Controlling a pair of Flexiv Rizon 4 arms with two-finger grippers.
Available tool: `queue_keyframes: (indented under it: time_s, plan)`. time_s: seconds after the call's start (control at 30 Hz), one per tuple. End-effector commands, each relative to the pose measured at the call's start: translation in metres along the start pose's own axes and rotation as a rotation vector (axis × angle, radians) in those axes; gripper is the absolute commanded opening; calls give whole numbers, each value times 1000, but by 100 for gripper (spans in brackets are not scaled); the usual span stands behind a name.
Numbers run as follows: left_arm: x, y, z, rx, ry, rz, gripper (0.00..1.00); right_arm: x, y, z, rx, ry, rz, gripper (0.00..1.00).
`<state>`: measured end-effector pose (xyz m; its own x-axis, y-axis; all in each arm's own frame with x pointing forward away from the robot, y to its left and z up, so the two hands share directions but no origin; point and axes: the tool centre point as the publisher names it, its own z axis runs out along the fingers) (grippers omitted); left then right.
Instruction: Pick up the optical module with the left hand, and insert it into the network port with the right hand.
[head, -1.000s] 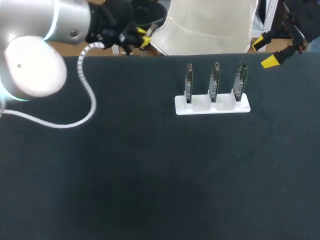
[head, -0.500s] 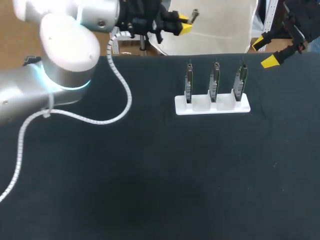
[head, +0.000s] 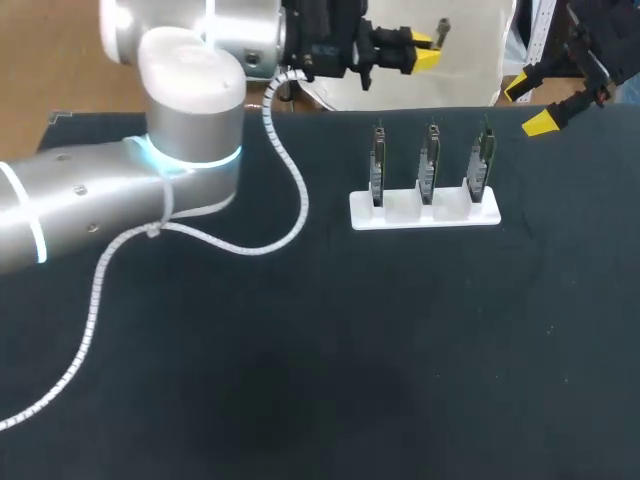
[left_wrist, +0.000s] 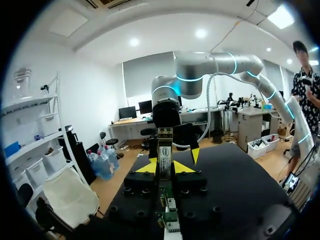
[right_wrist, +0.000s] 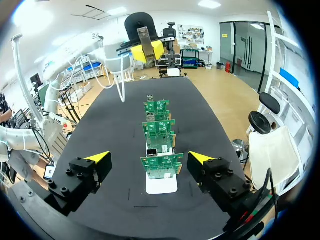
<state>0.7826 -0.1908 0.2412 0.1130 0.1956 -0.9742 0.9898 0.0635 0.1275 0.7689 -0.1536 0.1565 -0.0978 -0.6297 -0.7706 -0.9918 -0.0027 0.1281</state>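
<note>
Where the head view looks down on a dark table (head: 300, 360), my left arm (head: 110, 210) enters at nine o'clock. It is silver with a glowing blue-green ring, and it bends up toward eleven o'clock. A white coiled cable (head: 285, 170) hangs from it in a loop over the table.

The left tool (head: 418, 52) points sideways toward three o'clock, just past the table's far edge at about twelve o'clock. Its two yellow-tipped fingers are clamped on the optical module (head: 441, 28). The module is a thin metal bar that sticks out beyond the tips, held in the air and touching nothing else. In the left wrist view the optical module (left_wrist: 165, 150) stands upright between the yellow tips of the left tool (left_wrist: 165, 167), pressed from both sides.

Toward one o'clock from the table's middle, a white holder (head: 425, 212) lies flat on the table. Three green circuit boards (head: 429, 160) stand upright in it, side by side in a row.

At two o'clock the right tool (head: 528, 105) hangs near the table's far edge, beside the holder but apart from it. Its fingers are spread wide with nothing between them.

In the right wrist view the circuit boards (right_wrist: 159, 131) line up one behind another, straight ahead of the right tool (right_wrist: 149, 157). Beyond the farthest board, the left tool (right_wrist: 147, 51) holds the optical module (right_wrist: 145, 37) in the air.
</note>
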Motion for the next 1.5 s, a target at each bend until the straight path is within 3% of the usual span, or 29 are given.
queue_keyframes:
  time_s: [0.03,1.0,1.5]
  plan:
    - [5,5,23,14,-50,-12,0,0,2,0,6,0,-1,100]
    - [32,4,72,37,-99,-142,0,0,2,0,6,0,-1,100]
    - [39,0,78,44,-98,-186,0,0,2,0,6,0,-1,100]
